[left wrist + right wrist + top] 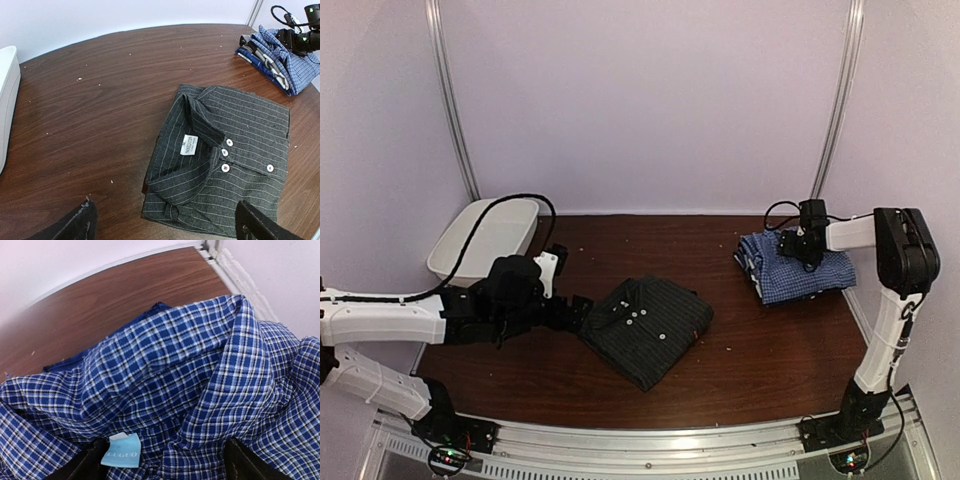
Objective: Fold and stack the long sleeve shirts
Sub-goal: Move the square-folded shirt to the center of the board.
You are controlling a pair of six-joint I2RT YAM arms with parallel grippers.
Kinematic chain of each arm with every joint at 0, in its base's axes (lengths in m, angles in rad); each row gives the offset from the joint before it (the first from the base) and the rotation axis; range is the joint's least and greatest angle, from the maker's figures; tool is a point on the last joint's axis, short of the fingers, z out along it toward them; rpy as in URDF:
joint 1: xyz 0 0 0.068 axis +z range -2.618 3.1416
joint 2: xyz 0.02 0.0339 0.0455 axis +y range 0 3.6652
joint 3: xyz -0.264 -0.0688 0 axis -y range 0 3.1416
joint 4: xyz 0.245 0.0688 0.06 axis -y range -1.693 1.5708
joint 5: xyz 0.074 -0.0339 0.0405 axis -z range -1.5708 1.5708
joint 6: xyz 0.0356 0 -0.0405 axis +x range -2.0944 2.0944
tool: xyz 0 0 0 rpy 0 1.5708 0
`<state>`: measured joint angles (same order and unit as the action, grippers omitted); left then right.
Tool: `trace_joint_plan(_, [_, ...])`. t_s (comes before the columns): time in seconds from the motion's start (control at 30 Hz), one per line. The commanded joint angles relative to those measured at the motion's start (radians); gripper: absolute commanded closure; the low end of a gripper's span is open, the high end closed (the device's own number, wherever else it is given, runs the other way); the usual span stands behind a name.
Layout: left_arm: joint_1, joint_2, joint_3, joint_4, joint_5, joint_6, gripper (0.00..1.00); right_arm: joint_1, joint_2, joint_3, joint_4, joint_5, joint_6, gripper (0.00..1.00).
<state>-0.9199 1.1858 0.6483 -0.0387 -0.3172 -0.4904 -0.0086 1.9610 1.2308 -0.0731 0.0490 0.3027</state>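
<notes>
Right of and beyond the black shirt (645, 330), which lies folded collar-up, the checked shirt (815, 275) sits in a folded stack, well apart from it; right claw (804, 250) spread wide and low over that stack, cloth bulging between its fingers, hold uncertain. Just left of the black shirt, left claw (578, 312) fully spread, holding nothing. Risk, as judged: the stack is only folded, so lifting it by one fold could let it unravel or drag, and a shallow pinch on the black shirt could take only the top layer and undo its fold
</notes>
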Motion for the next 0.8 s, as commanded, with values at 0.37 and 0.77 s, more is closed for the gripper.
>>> trace_joint_plan(0.37, [0.004,0.017,-0.062,0.013,0.073,-0.158,0.02,0.381,-0.319,-0.290,-0.101,0.163,0.229,0.14])
trace_joint_plan(0.77, [0.004,0.081,-0.221,0.303,0.289,-0.465,0.02,0.671,-0.407,-0.087,-0.219,0.048,0.037,0.11])
